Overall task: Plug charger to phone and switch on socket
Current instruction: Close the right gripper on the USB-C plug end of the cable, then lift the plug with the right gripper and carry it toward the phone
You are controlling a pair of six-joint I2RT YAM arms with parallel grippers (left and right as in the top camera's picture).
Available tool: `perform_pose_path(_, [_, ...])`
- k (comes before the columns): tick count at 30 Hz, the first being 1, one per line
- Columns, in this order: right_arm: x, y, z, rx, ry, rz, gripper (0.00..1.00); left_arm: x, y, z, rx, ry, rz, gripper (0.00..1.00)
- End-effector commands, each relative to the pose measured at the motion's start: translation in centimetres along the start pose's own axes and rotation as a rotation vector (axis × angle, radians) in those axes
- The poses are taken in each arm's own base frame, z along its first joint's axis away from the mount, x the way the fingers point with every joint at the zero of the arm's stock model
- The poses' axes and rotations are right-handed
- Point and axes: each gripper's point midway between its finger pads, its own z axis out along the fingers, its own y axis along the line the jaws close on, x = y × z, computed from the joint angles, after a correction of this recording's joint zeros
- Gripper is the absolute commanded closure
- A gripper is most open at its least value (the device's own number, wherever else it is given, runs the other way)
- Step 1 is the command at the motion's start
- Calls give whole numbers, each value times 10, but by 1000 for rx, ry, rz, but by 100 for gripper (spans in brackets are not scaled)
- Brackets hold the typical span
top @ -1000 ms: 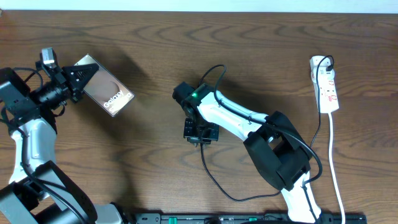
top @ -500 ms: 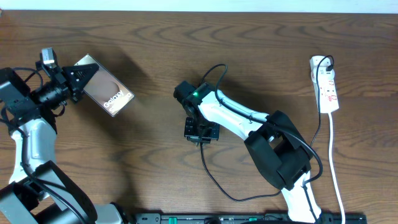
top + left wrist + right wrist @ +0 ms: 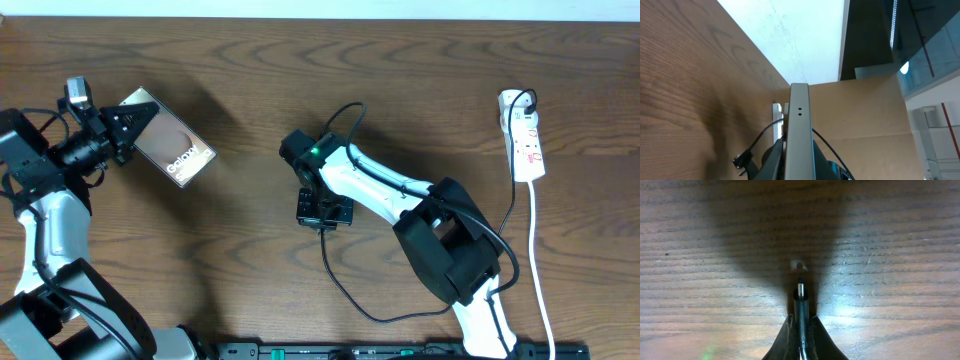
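Slack from the charger (image 3: 340, 290) loops across the table (image 3: 200, 250) on the robot's side, well below the socket (image 3: 527, 135), then rises towards it alongside the socket's white lead (image 3: 535, 250). Farther in, well apart from the socket towards the table's middle, the right gripper (image 3: 322, 212) points down at the wood. Its wrist view shows the fingers (image 3: 790, 335) pinched tight on the charger's plug tip (image 3: 800, 287), which pokes out just past them. Farther still, and farthest from the socket, the left gripper (image 3: 128, 125) is clamped on one end of the phone (image 3: 178, 152). The left wrist camera sees the phone edge-on. The socket lies towards the right side.
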Motion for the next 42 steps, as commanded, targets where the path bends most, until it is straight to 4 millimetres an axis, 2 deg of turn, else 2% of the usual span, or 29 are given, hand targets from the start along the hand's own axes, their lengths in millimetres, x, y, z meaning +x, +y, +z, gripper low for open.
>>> perform_pose_path(1, [1, -16, 18, 83, 4, 6, 96, 6, -3, 0, 24, 32, 18, 92])
perform_pose_path(9, [12, -12, 21, 99, 12, -22, 95, 6, -3, 0, 24, 32, 18, 93])
perform_pose_path(27, [27, -25, 37, 120, 68, 3, 95, 6, -3, 0, 24, 32, 18, 92])
perform_pose_path(34, [40, -28, 44, 111, 123, 10, 98, 6, -3, 0, 24, 32, 18, 93])
perform_pose_path(42, [41, -31, 48, 95, 144, 22, 98, 6, -3, 0, 24, 32, 18, 92])
